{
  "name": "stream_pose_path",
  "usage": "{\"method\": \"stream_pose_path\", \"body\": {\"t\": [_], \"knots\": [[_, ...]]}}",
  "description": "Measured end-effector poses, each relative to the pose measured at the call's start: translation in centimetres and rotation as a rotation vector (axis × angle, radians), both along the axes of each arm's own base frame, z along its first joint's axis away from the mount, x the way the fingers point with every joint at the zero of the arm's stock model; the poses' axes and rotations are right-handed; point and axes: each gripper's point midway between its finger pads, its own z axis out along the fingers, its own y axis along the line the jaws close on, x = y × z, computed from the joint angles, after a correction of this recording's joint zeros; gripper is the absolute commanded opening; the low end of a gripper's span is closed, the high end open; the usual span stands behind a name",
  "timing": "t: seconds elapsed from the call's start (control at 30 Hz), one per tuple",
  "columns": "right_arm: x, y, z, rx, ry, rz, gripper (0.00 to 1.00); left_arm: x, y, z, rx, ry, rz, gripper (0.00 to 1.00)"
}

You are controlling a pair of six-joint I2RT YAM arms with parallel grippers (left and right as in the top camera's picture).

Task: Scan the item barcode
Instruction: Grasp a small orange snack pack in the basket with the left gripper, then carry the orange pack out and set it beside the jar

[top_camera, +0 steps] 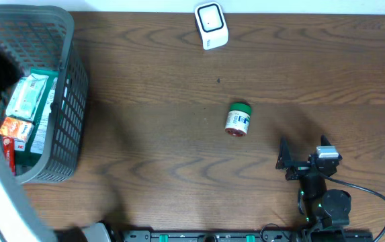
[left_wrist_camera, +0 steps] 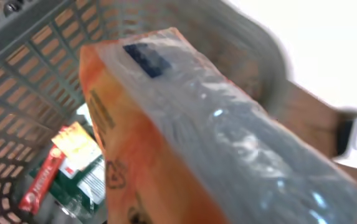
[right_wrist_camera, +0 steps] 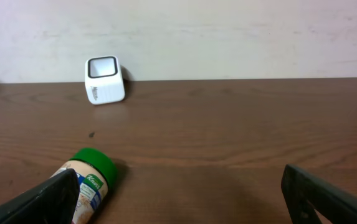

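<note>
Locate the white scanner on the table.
In the overhead view, the scanner sits near the far edge of the table, beyond the green-lidded jar lying mid-table.

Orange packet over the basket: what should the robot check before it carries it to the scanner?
1. Orange packet gripped: ok, it hangs above the basket, close to the left wrist camera.
2. Packet clear of the basket wall: cannot tell.
3. Barcode spotted: not ok, none shows on the faces in view.
4. Scanner ready: ok, it stands at the table's far edge with its window uncovered.
5. Way across the table: ok, only the green-lidded jar lies mid-table.
6. Right claw out of the way: ok, it is open and empty, near the front edge.
</note>
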Motion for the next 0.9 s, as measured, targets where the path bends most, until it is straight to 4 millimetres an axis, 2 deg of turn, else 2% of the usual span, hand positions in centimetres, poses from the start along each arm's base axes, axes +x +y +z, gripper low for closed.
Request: {"method": "stream_pose_path", "body": {"t": [0.07,0.17,0.33,0.5,0.63,0.83,0.9], "knots": [[0.0,0.0,0.0,0.000,0.000,0.000,0.99,-2.0,-3.1,1.3,-0.002,-0.016,-0.061,0.23],[0.0,0.0,0.0,0.000,0.000,0.000,0.99,-3.4,-7.1,1.4,-0.016,-0.006,-0.173,0.23],[0.0,0.0,0.0,0.000,0.000,0.000,0.99,-3.2,-14.5,-1.7,-0.070,0.092,-0.427,0.24],[0.0,0.0,0.0,0.000,0.000,0.000,0.99,-2.0,-22.1,-7.3,-0.116,0.222,-0.673,0.24],[0.0,0.0,0.0,0.000,0.000,0.000,0.99,-2.2,-27.8,-13.4,-0.130,0.362,-0.821,0.24],[0.0,0.0,0.0,0.000,0.000,0.000,0.99,-3.6,-34.1,-22.5,-0.112,0.586,-0.959,0.24],[0.0,0.0,0.0,0.000,0.000,0.000,0.99,-3.7,-35.6,-24.6,-0.103,0.626,-0.987,0.24]]}}
